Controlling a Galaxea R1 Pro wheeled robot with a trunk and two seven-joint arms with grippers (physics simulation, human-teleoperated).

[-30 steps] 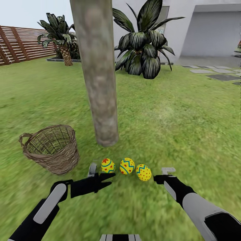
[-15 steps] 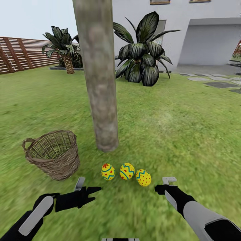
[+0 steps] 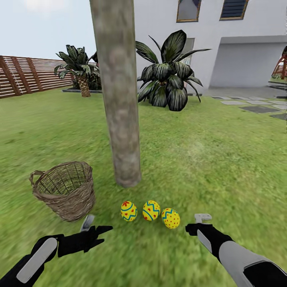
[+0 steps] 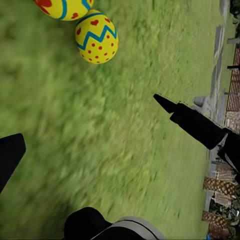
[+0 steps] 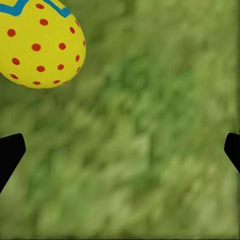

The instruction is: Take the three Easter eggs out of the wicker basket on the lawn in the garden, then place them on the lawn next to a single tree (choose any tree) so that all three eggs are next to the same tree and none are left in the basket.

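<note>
Left gripper point(image 3: 92, 229): your jaws are spread wide and hold nothing; in the left wrist view the two black fingertips point(image 4: 165, 103) stand far apart over bare grass.
Right gripper point(image 3: 199, 223): also released and empty; in the right wrist view you see both dark fingertips point(image 5: 9, 150) at opposite edges with grass between them, touching nothing.
Easter eggs: all three lie in a close row on the lawn point(image 3: 223, 159), just in front of the foot of the tree, between your two grippers.
Left egg point(image 3: 128, 211): yellow, smooth, a blue band and red flower-like marks; nearest your left gripper.
Middle egg point(image 3: 151, 210): yellow with blue zigzag bands, just beside its neighbours.
Right egg point(image 3: 170, 217): yellow, blue zigzag near the top, red dots below; it sits just beside your right gripper, apart from it.
Wicker basket point(image 3: 65, 189): round, brown, open weave, tapering to the base, a small loop handle on its rim; it stands tilted on the grass to the left of the trunk, and no egg shows inside.
Tree point(image 3: 117, 91): thick, smooth, mottled grey-brown trunk, leaning slightly.
Lawn: short green grass, blurred in both wrist views.
Background: a brown slatted fence point(image 3: 24, 75), a white house point(image 3: 239, 44), broad-leaved palms point(image 3: 169, 75) and grey stepping stones point(image 3: 255, 105).
</note>
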